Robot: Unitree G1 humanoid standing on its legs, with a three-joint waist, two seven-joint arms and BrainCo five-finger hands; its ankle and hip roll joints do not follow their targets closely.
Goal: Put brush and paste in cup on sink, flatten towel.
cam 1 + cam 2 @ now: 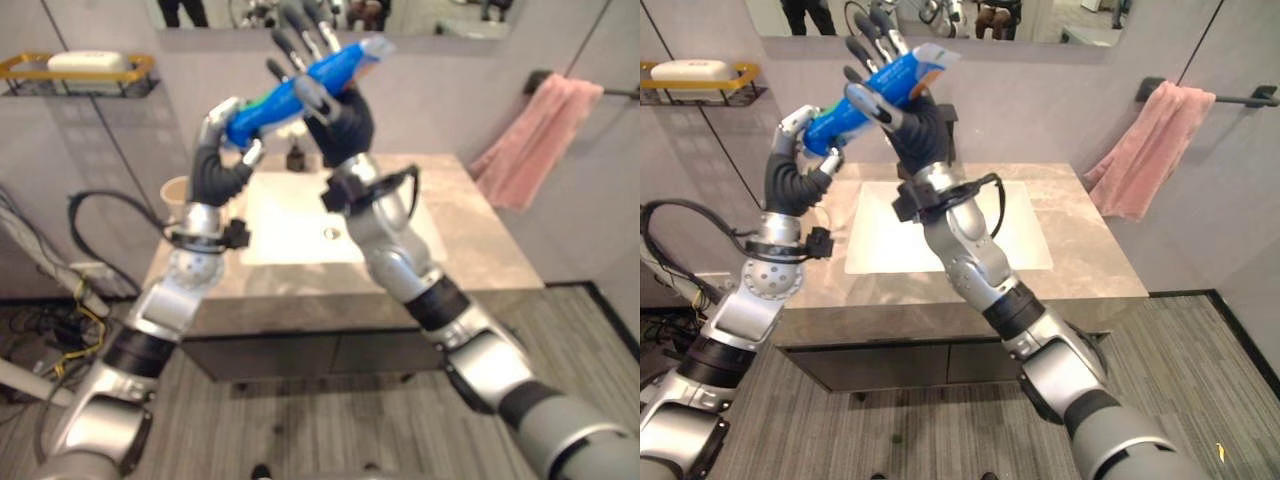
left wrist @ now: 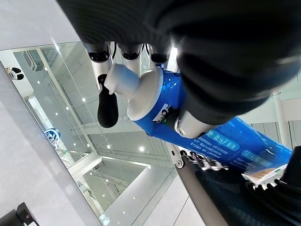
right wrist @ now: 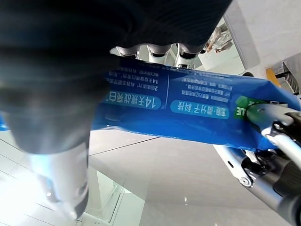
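High above the sink (image 1: 300, 225), we pinch the cap end of the paste (image 1: 300, 90) with our left hand (image 1: 225, 150), while our right hand (image 1: 335, 110) is open at its flat end. The tube may drop if our left hand releases too soon.

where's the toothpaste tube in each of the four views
Left eye view: toothpaste tube at top centre, held up between both hands above the sink.
Right eye view: same tube at upper left of centre.
Left wrist view: cap end near the camera, blue body running away.
Right wrist view: blue printed body across the middle.
Shared landmark: pink towel in both eye views.
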